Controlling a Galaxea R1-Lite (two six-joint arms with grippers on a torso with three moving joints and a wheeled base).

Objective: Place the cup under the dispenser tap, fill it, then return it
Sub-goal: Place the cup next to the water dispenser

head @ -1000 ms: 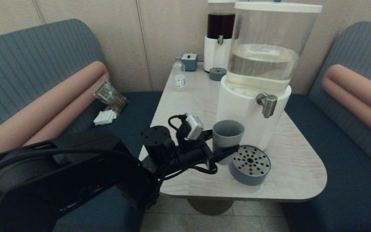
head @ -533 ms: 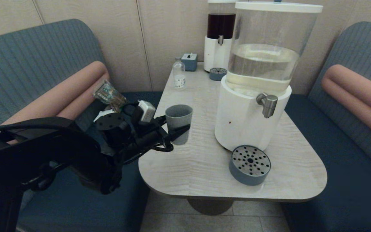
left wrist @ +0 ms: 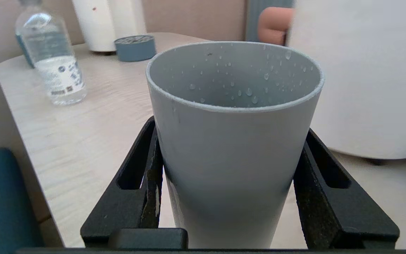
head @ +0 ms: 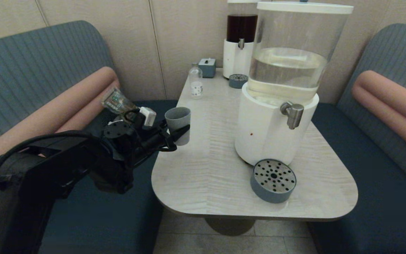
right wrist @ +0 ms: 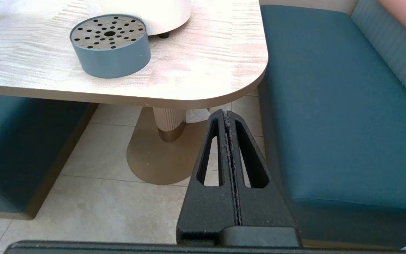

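Note:
The grey-blue cup (head: 178,121) is held upright above the table's left edge, far left of the steel dispenser tap (head: 292,113) on the big white-based dispenser (head: 264,135). My left gripper (head: 179,133) is shut on the cup's lower half, one black finger on each side. In the left wrist view the cup (left wrist: 233,141) fills the space between the fingers of the left gripper (left wrist: 230,128), and water drops cling to its inner wall. The cup's bottom is hidden. My right gripper (right wrist: 226,113) is shut and empty, well above the floor off the table's front right corner.
A low round grey tray (head: 273,180) with a perforated top sits under the tap. At the back stand a small clear bottle (head: 196,83), a blue box (head: 207,67), the dark-red dispenser (head: 241,42) and its small tray (head: 238,80). Packets (head: 120,103) lie on the left bench.
My left arm has carried the cup from beside the perforated tray, near the dispenser, leftward and slightly back to the table's left edge. The right arm has not visibly moved.

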